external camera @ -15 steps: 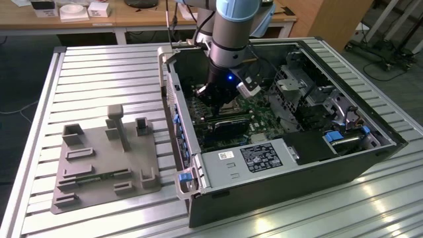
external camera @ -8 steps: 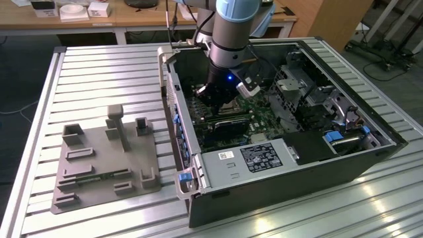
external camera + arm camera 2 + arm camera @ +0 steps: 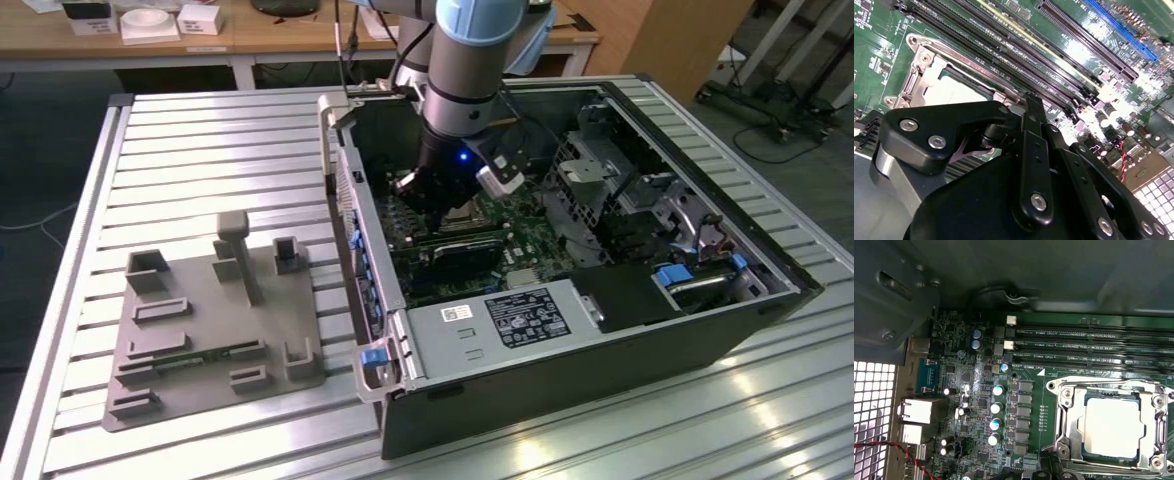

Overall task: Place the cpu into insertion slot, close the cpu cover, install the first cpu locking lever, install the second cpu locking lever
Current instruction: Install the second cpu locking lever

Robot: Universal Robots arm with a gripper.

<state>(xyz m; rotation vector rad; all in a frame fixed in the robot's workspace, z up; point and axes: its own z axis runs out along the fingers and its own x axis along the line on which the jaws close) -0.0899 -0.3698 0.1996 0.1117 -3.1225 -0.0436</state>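
Observation:
The cpu (image 3: 1114,427) lies flat in the insertion slot (image 3: 1064,440), its pale metal top showing through the cut-out of the cpu cover (image 3: 1149,405), which lies down over it. A thin silver locking lever (image 3: 966,62) runs along the socket's edge beside the memory slots. In the second wrist view my black gripper (image 3: 1032,100) is shut with nothing in it, its tip right at that lever's end by the socket corner; whether it touches is unclear. In the exterior view the gripper (image 3: 441,195) reaches down into the open computer case over the socket (image 3: 467,215).
Long black memory slots (image 3: 1094,345) run beside the socket. Capacitors (image 3: 998,407) and rear ports (image 3: 916,412) lie on its other side. The case walls (image 3: 350,200), drive cage (image 3: 601,170) and power supply (image 3: 514,320) crowd round the arm. A grey fixture plate (image 3: 214,330) sits on the slatted table.

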